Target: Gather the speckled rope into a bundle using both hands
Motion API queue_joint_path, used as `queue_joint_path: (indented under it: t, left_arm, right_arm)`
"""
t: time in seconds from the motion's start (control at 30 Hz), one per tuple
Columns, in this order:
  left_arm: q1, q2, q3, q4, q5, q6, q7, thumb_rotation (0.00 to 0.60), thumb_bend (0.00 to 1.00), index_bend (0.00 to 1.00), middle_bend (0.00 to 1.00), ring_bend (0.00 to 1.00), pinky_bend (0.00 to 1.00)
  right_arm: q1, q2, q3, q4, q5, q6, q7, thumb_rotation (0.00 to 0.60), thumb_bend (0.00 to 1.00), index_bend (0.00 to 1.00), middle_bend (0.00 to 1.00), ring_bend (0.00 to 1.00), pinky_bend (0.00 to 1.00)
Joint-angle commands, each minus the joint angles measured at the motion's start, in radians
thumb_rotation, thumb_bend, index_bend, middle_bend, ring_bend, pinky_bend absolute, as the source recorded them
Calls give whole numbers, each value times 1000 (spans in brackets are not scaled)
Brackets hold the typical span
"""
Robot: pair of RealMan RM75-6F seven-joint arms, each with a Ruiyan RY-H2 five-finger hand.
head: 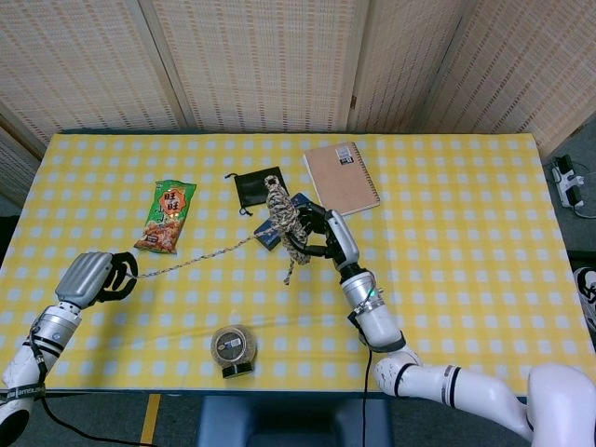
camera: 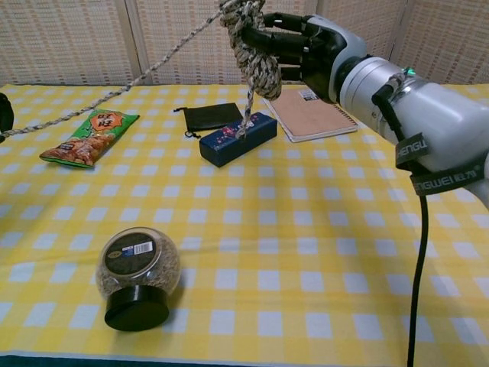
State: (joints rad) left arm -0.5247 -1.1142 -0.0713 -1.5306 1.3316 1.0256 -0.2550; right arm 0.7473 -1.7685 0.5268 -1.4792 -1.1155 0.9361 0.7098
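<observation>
Nearest the robot, a round jar (camera: 137, 277) is lying on the checked surface (camera: 306, 252), below and between the two hands. The left hand (head: 91, 277) is pinching one end of the speckled rope (head: 284, 222), fingers curled around it well above the surface. From there a single strand is running taut up to the right hand (head: 328, 235), which is holding the wadded coils raised above a blue box (camera: 238, 138), with one loose tail dangling. To bundle well, the left hand should be travelling toward the right, feeding slack in loops without letting the strand snag the snack packet (head: 167, 215) lying just beyond it. The head view is showing the left hand's grip; the chest view is cutting that hand off at its edge but showing the coils' height over the surface.
</observation>
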Motion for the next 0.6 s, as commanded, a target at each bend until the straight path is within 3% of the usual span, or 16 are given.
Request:
queue_joint_path:
  t: [0.03, 0.43, 0.6]
  left_arm:
    - [-2, -14, -1, 24, -16, -27, -8, 600, 491, 670, 856, 787, 780]
    - [-29, -47, -12, 64, -58, -105, 50, 600, 491, 675, 856, 781, 781]
    - [-51, -45, -24, 65, -59, -120, 92, 600, 490, 672, 855, 778, 781]
  right_arm:
    - [-8, 14, -3, -6, -41, -12, 62, 600, 630, 817, 716, 758, 648]
    - [-14, 53, -63, 10, -259, 36, 289, 600, 630, 829, 723, 764, 654]
    - [-13, 101, -119, 11, -361, 67, 318, 600, 630, 829, 724, 763, 655]
